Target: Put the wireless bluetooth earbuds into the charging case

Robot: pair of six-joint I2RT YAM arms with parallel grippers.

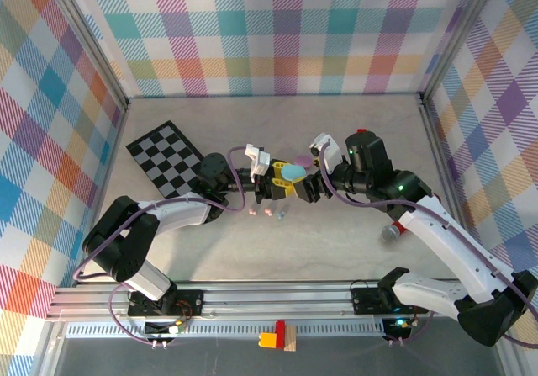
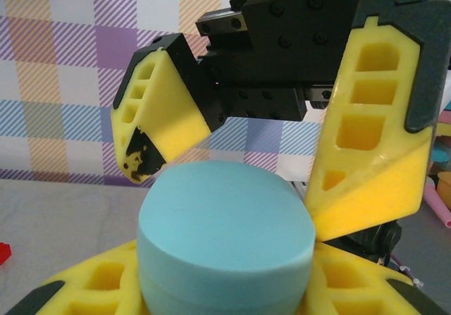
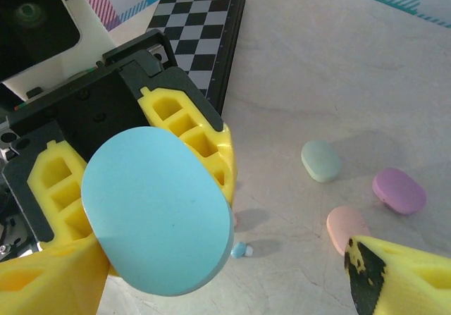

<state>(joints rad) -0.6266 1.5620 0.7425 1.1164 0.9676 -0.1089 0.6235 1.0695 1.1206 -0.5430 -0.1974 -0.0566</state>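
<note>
Snugly in left tool (image 1: pixel 285 179): light-blue case (image 3: pixel 158 213)

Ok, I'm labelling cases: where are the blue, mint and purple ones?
Blue case (image 3: pixel 158 213): right wrist view, centre of its broad face.
Mint case (image 3: pixel 320 161): right wrist view, centre of its top.
Purple case (image 3: pixel 399 190): right wrist view, centre of its top.

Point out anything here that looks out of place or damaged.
A red and yellow block lies off the table, below the front rail. One yellow finger of the right gripper has a blackened, scuffed tip. A tiny light blue earbud lies loose on the table near the held blue case.
</note>
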